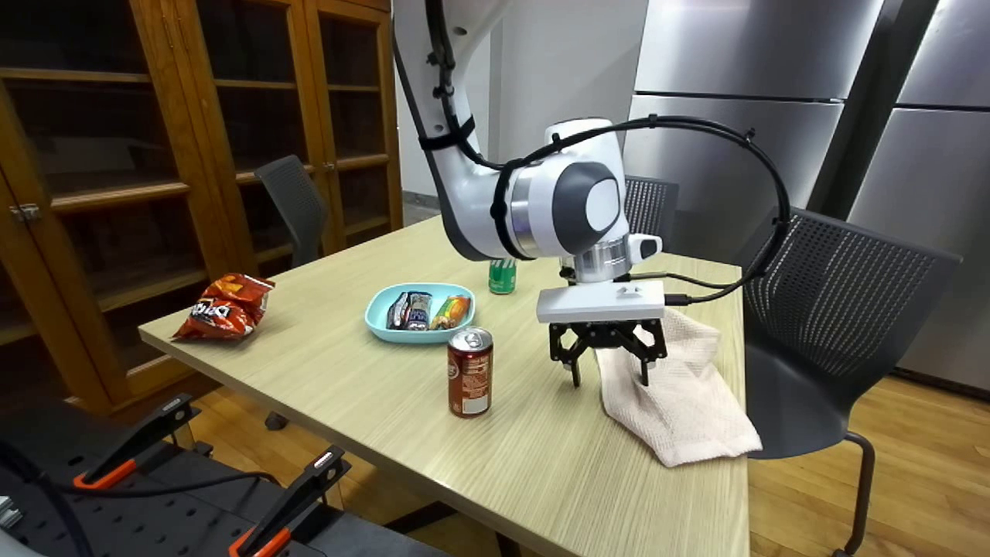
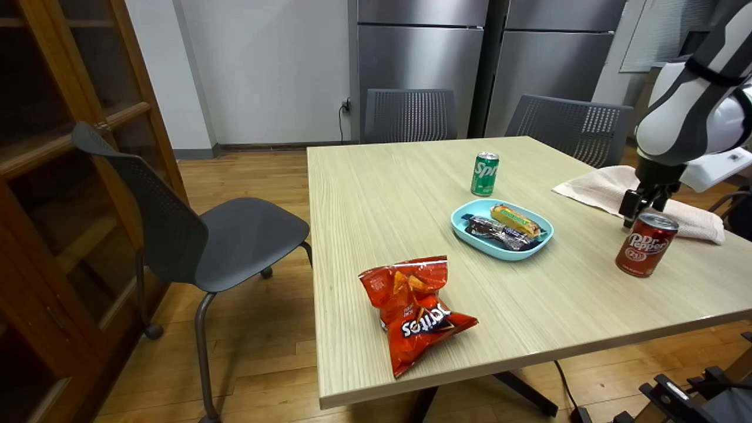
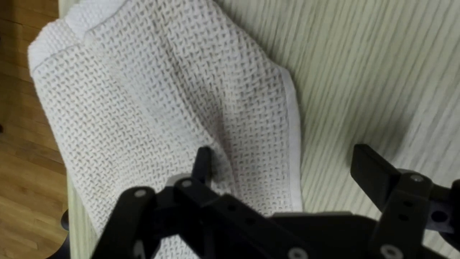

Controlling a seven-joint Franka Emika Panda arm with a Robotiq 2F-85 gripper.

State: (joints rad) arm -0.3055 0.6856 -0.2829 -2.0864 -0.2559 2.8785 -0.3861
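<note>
In the wrist view, the gripper (image 3: 282, 153) is spread wide, holding nothing, straddling the hem (image 3: 294, 144) of the waffle-weave towel (image 3: 125, 108) in the frame's left half (contact is unclear); too shallow a pinch could let fabric slip.

Cloth (image 1: 700, 414) lies on table (image 1: 557, 472); snacks (image 2: 500, 232) in tray (image 2: 506, 255).

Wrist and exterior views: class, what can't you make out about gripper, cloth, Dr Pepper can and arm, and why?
Whether a finger of the gripper touches the cloth: in the wrist view, the finger hides the spot.
Cloth's underside: covered by its upper layer in the wrist view.
Small print, Dr Pepper can: too small in both exterior views.
Upper stretch of the arm: cut off by the top edge in an exterior view.
</note>
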